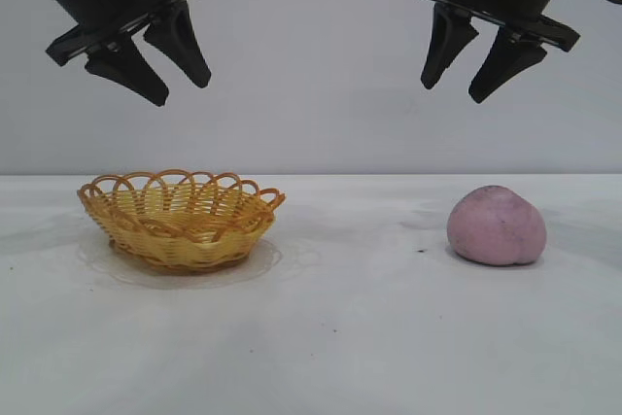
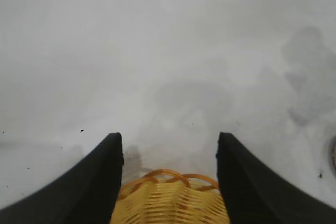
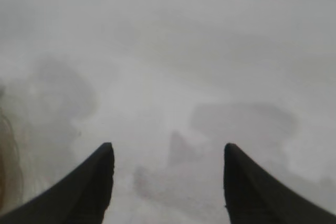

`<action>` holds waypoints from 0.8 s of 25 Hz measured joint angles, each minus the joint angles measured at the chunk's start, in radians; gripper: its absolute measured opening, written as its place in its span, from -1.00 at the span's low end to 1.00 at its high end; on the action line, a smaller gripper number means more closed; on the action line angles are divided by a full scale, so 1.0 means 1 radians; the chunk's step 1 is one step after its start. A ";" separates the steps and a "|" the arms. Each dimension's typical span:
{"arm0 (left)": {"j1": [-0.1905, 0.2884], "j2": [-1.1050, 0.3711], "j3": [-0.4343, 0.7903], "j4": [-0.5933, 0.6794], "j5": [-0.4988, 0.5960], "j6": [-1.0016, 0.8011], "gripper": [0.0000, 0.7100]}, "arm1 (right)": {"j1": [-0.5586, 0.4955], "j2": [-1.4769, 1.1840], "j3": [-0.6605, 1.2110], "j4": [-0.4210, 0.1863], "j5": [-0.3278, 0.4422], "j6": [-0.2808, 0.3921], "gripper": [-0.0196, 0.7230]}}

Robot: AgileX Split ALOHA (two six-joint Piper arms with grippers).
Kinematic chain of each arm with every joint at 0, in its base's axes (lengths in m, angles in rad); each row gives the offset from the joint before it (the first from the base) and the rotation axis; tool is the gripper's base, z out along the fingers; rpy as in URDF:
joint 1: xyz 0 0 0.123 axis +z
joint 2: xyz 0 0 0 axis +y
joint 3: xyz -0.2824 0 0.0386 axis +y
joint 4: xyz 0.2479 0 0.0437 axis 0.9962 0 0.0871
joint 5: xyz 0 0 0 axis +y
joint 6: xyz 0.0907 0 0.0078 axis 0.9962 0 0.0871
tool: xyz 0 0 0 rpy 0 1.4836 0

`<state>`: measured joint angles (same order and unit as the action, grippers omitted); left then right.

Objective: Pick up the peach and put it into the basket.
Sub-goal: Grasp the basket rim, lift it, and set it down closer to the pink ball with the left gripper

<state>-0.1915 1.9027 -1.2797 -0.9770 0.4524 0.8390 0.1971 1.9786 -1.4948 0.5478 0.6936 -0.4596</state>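
On the white table (image 1: 340, 337), seen from the exterior camera, the peach (image 1: 497, 226) sits at about four o'clock from the centre of the scene, a dusty pink rounded lump resting alone on the tabletop. The wicker basket (image 1: 181, 220) stands at about eight o'clock, well apart from the peach, upright, its yellow woven sides topped by an orange-brown looped rim, with nothing visible inside it. The left gripper (image 1: 167, 66) hangs at eleven o'clock, high above the basket, its two black fingers spread fairly wide and holding nothing. The right gripper (image 1: 465, 76) hangs at one o'clock, above the peach and a little toward the centre, fingers likewise parted and empty. In the left wrist view the basket's rim (image 2: 168, 178) shows between the dark fingers (image 2: 94, 182). The right wrist view shows only pale tabletop between its fingers (image 3: 84, 187); a faint brownish smear at one edge may be the basket, though that is unclear.
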 joint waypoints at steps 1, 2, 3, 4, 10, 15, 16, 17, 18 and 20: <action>0.000 0.000 0.000 0.000 0.002 0.000 0.14 | 0.000 0.000 0.000 0.000 0.000 0.000 0.25; 0.000 0.000 0.000 0.000 0.004 0.000 0.14 | 0.000 0.000 0.000 0.000 0.000 -0.002 0.25; 0.000 0.000 0.000 0.000 0.004 0.000 0.14 | 0.000 0.000 0.000 0.000 0.000 -0.002 0.25; 0.000 0.000 0.000 0.000 0.004 0.000 0.14 | 0.000 0.000 0.000 0.000 0.000 -0.002 0.25; 0.000 0.000 0.000 0.002 0.012 0.000 0.14 | 0.000 0.000 0.000 0.000 0.006 -0.002 0.25; 0.000 0.000 0.000 0.101 0.058 0.000 0.14 | 0.000 0.000 0.000 0.000 0.010 -0.002 0.25; 0.000 0.000 0.000 0.125 0.070 0.000 0.14 | 0.000 0.000 0.000 0.000 0.012 -0.002 0.25; 0.000 0.000 0.000 0.152 0.082 0.000 0.14 | 0.000 0.000 0.000 0.000 0.012 -0.002 0.25; 0.000 0.000 0.000 0.173 0.096 0.000 0.14 | 0.000 0.000 0.000 0.000 0.012 -0.002 0.25; 0.000 0.000 0.000 0.232 0.122 -0.011 0.14 | 0.000 0.000 0.000 -0.002 0.014 -0.002 0.25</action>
<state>-0.1915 1.9027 -1.2797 -0.7448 0.5742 0.8283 0.1971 1.9786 -1.4948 0.5461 0.7075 -0.4613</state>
